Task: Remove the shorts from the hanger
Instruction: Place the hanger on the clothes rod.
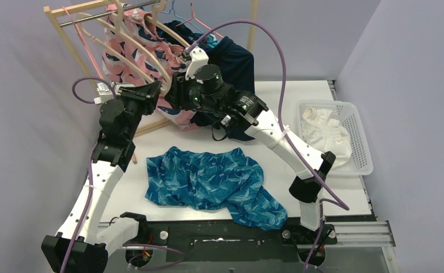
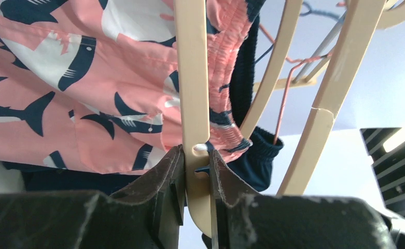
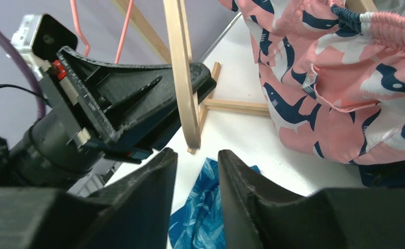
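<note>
Left gripper point(image 2: 196, 181) was clenched on the hanger point(image 2: 191, 78) tip; right gripper point(image 3: 196, 174) hung parted, empty, just beside it. Pink shorts point(image 2: 101, 98) sat bunched on that hanger. The risk: the elastic waistband could snag there, yanking the hanger loose.

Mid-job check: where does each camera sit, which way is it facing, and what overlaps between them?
Top external: above and behind the bases, looking down at the table, the rack and both whole arms.
Left wrist: behind the left gripper, facing up at the wooden hanger it clamps and the pink shark-print shorts.
Right wrist: behind the open right gripper, facing the left gripper's side, blue wave shorts on the table beyond.
Shared: both wrist views show that hanger and those pink shorts.
</note>
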